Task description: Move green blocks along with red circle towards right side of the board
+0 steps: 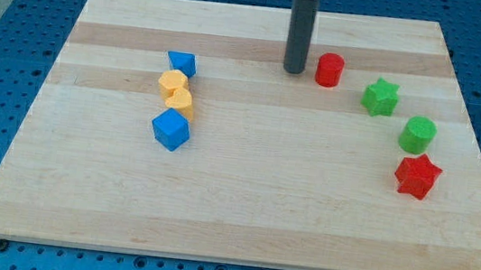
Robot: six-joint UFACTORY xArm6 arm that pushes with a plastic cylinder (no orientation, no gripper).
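The red circle (pixel 329 70) stands near the board's (pixel 240 217) top edge, right of centre, and my tip (pixel 294 71) rests on the wood just to its left, close beside it with a narrow strip of board showing between them, so I cannot say they touch. The rod rises straight up from the tip and leaves the view at the top. It has no jaws and no opening, so it holds nothing; it only stands upright next to the red circle. The green star (pixel 380 97) lies to the right of the red circle and a little lower, apart from it. The green circle (pixel 418 135) sits farther down and right of the star, and the red star (pixel 417 176) lies just below the green circle, near it but not plainly touching. These four blocks form a loose arc curving down the right part of the board. Well apart, on the left half, a column of four blocks runs downward: a small blue block (pixel 181 63) at the top, a yellow block (pixel 173 82) below it, a second yellow block (pixel 181 102) touching the first, and a blue cube (pixel 170 130) at the bottom. No container is on the board.
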